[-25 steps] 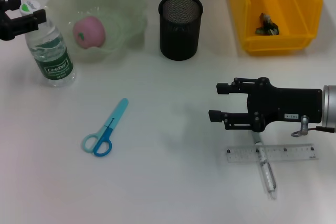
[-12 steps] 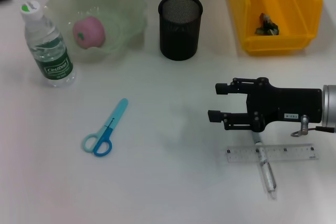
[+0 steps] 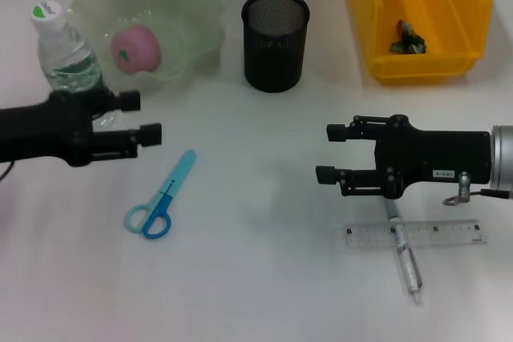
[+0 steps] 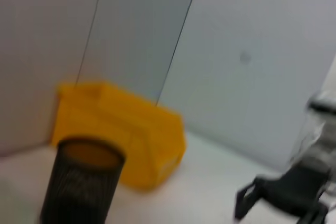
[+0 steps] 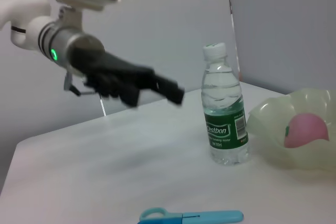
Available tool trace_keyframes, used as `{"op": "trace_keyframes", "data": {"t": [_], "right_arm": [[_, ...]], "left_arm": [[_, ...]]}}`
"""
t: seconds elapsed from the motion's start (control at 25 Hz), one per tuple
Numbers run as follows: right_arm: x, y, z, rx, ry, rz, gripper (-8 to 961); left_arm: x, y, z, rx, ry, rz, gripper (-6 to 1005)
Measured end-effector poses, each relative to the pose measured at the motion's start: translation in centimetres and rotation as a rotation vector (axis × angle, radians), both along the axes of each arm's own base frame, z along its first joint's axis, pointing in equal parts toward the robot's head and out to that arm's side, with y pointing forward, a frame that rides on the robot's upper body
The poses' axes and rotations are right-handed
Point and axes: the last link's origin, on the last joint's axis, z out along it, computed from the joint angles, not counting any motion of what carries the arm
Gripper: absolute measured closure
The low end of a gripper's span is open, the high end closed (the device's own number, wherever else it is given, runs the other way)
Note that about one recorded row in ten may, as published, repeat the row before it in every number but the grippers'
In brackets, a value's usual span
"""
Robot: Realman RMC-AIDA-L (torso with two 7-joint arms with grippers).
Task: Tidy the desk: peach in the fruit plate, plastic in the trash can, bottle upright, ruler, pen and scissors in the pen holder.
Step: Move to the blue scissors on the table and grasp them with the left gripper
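On the white desk (image 3: 256, 278) we see the bottle (image 3: 62, 46) standing upright at the far left, its white cap on, just left of the pale green fruit plate (image 3: 184, 6), and the pink peach (image 3: 135, 47) lies inside that plate. Our left gripper (image 3: 144, 118) reaches in from the left edge, in front of the lower part of the bottle, its two fingers parted with nothing between them; in the right wrist view the same gripper (image 5: 168, 90) hangs above the desk to one side of the bottle (image 5: 224, 111), apart from it. The blue scissors (image 3: 160, 196) lie flat on the near-left part of the desk, handles toward us, just right of and nearer than the left gripper. The black mesh pen holder (image 3: 275, 40) stands upright at the far middle, and we cannot see anything inside it. To its right the yellow trash can (image 3: 377, 30) holds a small dark scrap of plastic (image 3: 406, 38). Our right gripper (image 3: 330, 152) comes in from the right at mid-depth, fingers spread and holding nothing. Just nearer than it lies the clear ruler (image 3: 449, 234), flat and crosswise, with the pen (image 3: 407, 262) lying across it and pointing toward us.
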Motion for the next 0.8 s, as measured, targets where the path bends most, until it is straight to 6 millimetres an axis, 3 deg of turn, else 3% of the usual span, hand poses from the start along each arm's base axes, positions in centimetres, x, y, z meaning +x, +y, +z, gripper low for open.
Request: {"op": "trace_keyframes", "data": {"t": [0.04, 0.32, 0.64, 0.72, 0.8], "right_arm": [[-0.1, 0.0, 0.0, -0.004, 0.000, -0.003, 226], [-0.2, 0.1, 0.0, -0.025, -0.012, -0.014, 226], [-0.2, 0.2, 0.0, -0.031, -0.019, -0.014, 227], [-0.5, 0.2, 0.1, -0.038, -0.026, 0.008, 227], [-0.7, 0.1, 0.0, -0.050, -0.042, 0.035, 227]], "left_arm": [[-0.6, 0.5, -0.9, -0.029, 0.070, 0.051, 200], [-0.2, 2.3, -1.7, -0.108, 0.206, 0.195, 200], [4.1, 4.7, -1.8, -0.233, 0.459, 0.298, 201], [6.5, 5.5, -2.5, -0.264, 0.621, 0.309, 201], [7.0, 5.6, -2.7, -0.270, 0.654, 0.309, 201]]}}
